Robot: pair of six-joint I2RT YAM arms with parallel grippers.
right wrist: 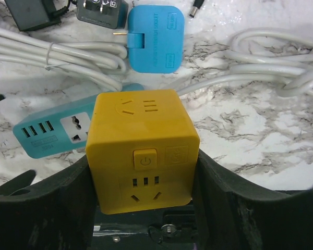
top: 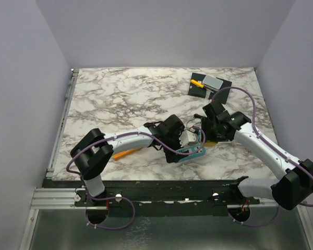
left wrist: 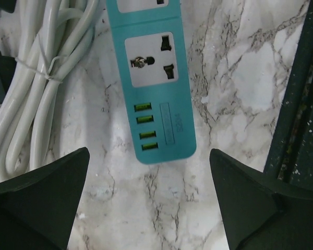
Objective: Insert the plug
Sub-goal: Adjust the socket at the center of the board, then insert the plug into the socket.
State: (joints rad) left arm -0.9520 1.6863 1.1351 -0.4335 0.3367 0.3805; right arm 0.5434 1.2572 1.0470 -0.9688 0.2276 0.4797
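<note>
right hand (right wrist: 143,200) clamped on yellow cube plug (right wrist: 143,135), beside teal power strip (left wrist: 156,78) near surface's (top: 120,94) near edge, likely lining up | left hand (left wrist: 148,174) apart, straddling strip end, likely to brace

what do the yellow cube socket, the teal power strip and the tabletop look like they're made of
The yellow cube socket looks like moulded plastic, satin finish: rounded edges, soft sheen. The teal power strip seems plastic too, smooth with faint glare. The tabletop has a marble look with grey veins; real stone or printed laminate, I cannot tell.
</note>
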